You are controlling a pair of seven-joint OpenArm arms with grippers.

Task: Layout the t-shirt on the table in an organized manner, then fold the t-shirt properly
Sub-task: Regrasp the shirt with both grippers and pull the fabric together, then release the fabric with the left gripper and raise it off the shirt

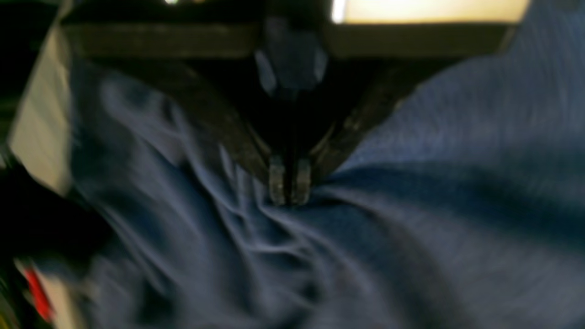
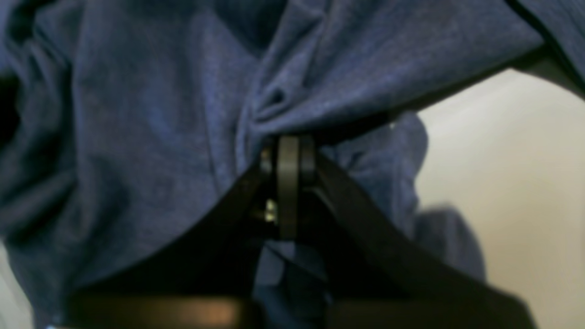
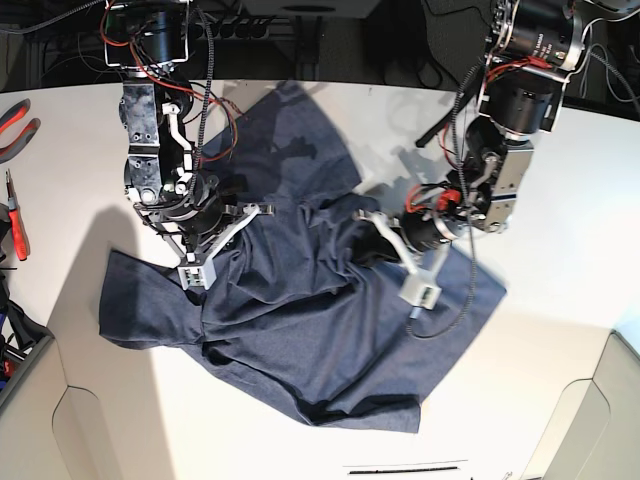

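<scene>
Both claws pinch t-shirt point(image 3: 300, 330); crumpled on table point(image 3: 560, 200).

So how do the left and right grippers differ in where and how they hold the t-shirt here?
In the base view the left gripper pinches the t-shirt on the picture's right; the right gripper pinches it on the picture's left. The left gripper's fingers show a thin slit between them; the right gripper's fingers are pressed tight. Shared: both are shut on bunched folds of blue cloth over the table.
</scene>
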